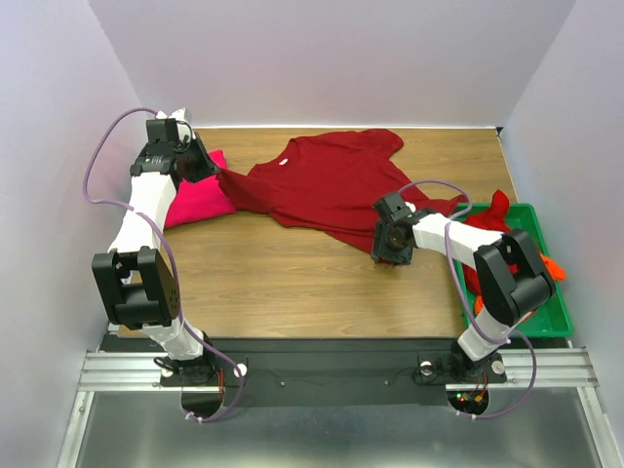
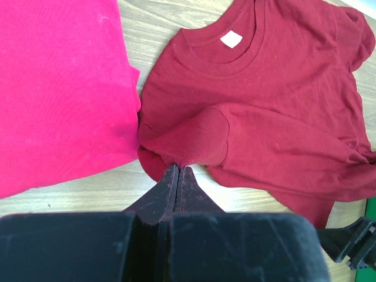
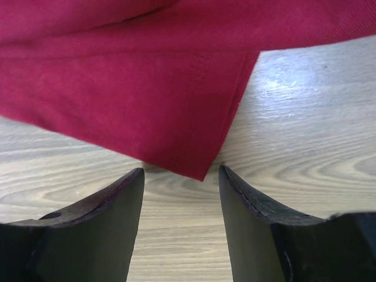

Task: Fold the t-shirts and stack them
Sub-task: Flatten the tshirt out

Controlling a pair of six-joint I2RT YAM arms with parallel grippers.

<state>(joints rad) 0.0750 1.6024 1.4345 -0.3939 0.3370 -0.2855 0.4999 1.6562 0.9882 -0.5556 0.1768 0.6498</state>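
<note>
A dark red t-shirt [image 1: 331, 185] lies spread and rumpled across the back of the table, neck label up [image 2: 231, 40]. My left gripper [image 2: 178, 168] is shut on a bunched fold of its sleeve [image 2: 197, 141], right beside the folded bright pink t-shirt [image 1: 200, 200] [image 2: 59, 88]. In the top view the left gripper [image 1: 210, 172] appears over the pink shirt. My right gripper [image 1: 384, 253] [image 3: 181, 171] is open and low over the wood. The dark red shirt's hem corner [image 3: 200, 167] pokes between its fingertips, untouched by either finger.
A green tray [image 1: 546, 322] stands at the right edge of the table, holding more crumpled red [image 1: 492, 216] and orange [image 1: 552, 263] cloth. White walls close in the back and both sides. Bare wooden tabletop [image 1: 292, 292] runs along the front.
</note>
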